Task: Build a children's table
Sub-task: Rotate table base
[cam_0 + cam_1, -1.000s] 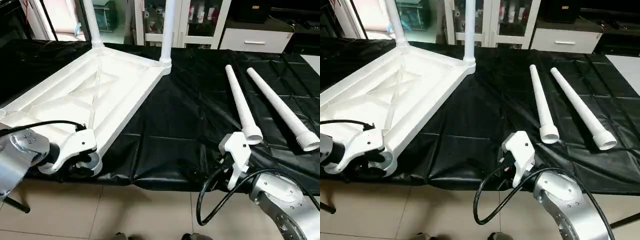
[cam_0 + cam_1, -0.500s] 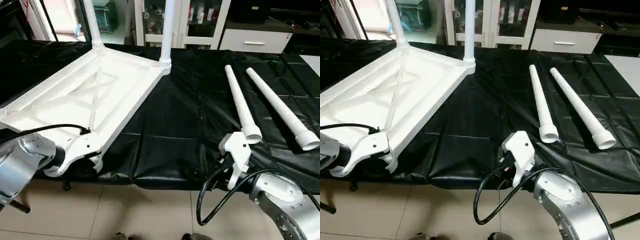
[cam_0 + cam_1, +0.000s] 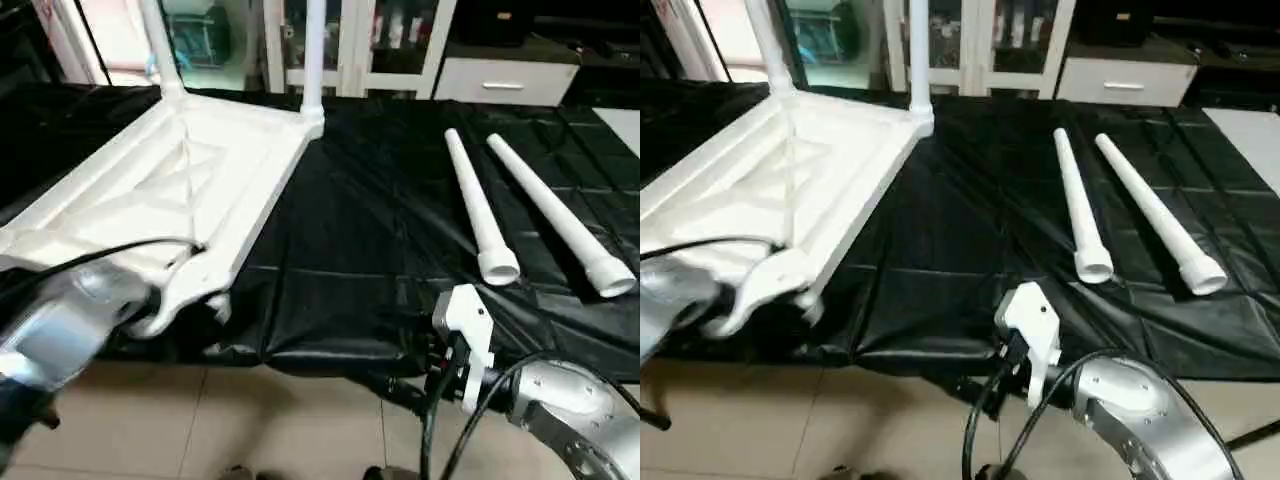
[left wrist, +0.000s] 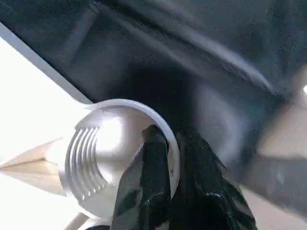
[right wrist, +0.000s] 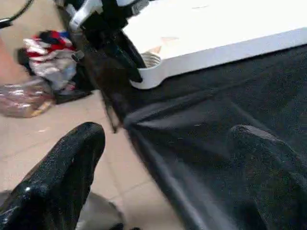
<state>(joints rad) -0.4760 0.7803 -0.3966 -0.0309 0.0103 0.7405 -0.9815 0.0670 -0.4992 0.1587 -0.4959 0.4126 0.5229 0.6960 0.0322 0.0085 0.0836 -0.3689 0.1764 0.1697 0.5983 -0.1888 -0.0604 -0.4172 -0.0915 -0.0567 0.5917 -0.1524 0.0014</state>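
The children's table top [image 3: 190, 170] lies upside down on the left of the black sheet, ribs up. Two legs [image 3: 312, 60] stand upright in its far corners. Two loose legs [image 3: 480, 215] lie side by side on the right. My left gripper [image 4: 168, 136] is shut on the rim of the near corner socket [image 4: 96, 148], one finger inside the threaded hole and one outside. From the right wrist view this socket [image 5: 151, 60] shows at the top's corner. My right gripper [image 5: 168, 143] hangs open above the table's front edge, holding nothing.
The black-sheeted work table [image 3: 360, 230] ends at a front edge with tiled floor [image 3: 300, 420] below it. White cabinets [image 3: 400, 40] stand behind. Bags and cloth [image 5: 43, 57] lie on the floor under the left end.
My left gripper has closed onto the near corner socket's rim. The table top has shifted slightly to the left. The head view has barely moved. The right gripper stays open.
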